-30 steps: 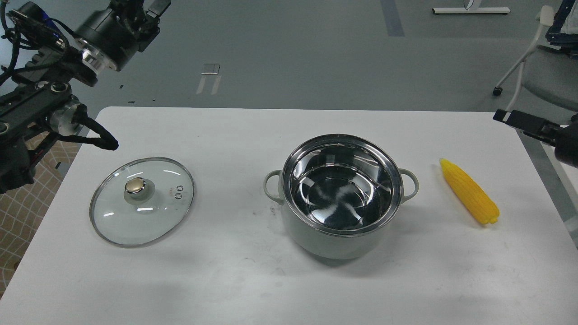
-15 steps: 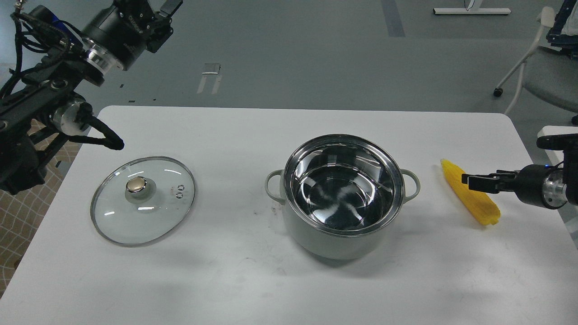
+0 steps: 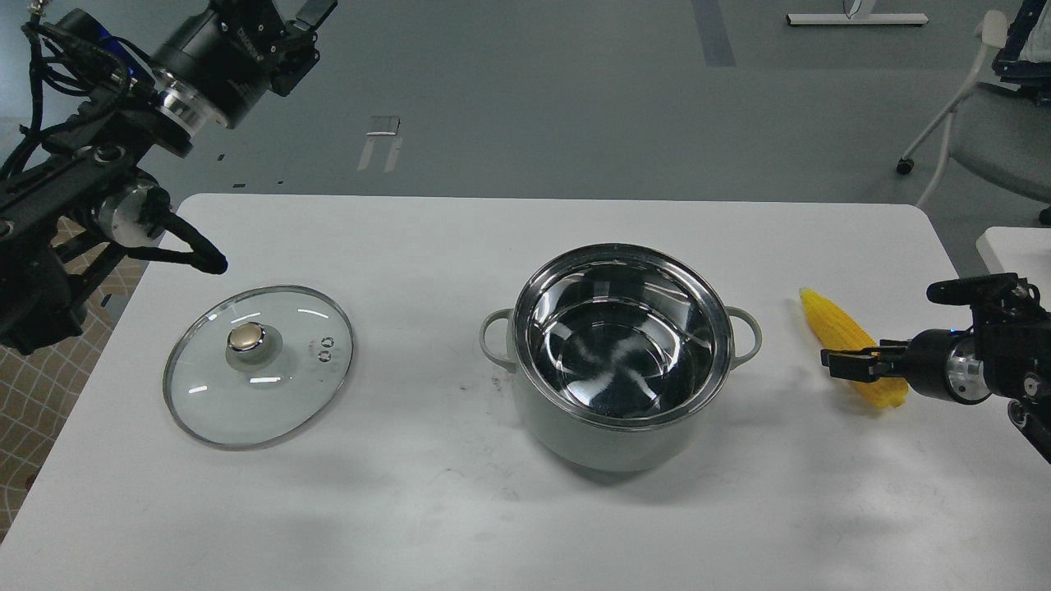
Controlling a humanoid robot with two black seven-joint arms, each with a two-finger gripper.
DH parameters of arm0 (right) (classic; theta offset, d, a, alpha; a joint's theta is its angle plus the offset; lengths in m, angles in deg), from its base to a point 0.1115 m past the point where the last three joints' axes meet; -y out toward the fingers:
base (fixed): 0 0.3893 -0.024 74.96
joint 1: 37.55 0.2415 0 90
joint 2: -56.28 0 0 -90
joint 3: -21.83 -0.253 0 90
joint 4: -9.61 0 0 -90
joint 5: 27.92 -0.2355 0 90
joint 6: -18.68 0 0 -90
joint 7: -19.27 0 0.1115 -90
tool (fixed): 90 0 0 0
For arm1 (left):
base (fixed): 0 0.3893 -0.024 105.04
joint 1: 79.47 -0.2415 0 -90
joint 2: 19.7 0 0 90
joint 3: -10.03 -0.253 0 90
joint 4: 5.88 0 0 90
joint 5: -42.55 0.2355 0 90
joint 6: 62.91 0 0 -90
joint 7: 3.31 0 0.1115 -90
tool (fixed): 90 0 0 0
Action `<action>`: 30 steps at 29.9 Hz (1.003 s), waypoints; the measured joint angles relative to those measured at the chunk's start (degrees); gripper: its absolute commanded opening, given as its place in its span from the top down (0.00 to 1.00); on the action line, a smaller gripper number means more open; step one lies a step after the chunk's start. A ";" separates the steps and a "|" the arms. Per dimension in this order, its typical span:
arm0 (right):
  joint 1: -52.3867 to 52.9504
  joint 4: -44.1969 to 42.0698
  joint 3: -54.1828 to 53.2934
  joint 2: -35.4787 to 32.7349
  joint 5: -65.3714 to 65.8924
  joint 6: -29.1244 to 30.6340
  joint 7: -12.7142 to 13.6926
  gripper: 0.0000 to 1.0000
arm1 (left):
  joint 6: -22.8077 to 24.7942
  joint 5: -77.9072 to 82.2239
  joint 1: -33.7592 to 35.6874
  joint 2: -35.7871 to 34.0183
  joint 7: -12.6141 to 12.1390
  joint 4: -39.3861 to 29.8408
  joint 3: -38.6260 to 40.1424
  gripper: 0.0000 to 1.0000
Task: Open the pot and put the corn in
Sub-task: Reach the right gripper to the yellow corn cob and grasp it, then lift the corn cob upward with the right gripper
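Note:
The pale grey-green pot (image 3: 612, 435) stands uncovered in the middle of the white table, its steel interior empty. Its glass lid (image 3: 259, 365) with a brass knob lies flat on the table to the left. The yellow corn (image 3: 837, 324) lies on the table right of the pot. My right gripper (image 3: 831, 364) reaches in from the right, low over the corn's near thick end and crossing in front of it; its fingers overlap, so I cannot tell whether they are open. My left gripper (image 3: 300, 20) is raised at the top left, cut off by the view's edge.
The table's right edge (image 3: 956, 263) runs well to the right of the corn. An office chair (image 3: 977, 123) stands on the floor at the back right. My left arm's cables (image 3: 193, 254) loop by the arm at the top left, outside the table's far left corner.
My right gripper has swung in from the table's right edge, then dropped lower and further left over the corn's thick end. The left arm has risen slightly. Pot, lid and corn have not moved.

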 measured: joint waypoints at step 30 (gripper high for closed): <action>15.54 28.15 -3.19 -5.87 -7.52 2.15 0.42 1.00 | -0.01 0.00 0.11 -0.12 0.01 -0.53 0.68 0.05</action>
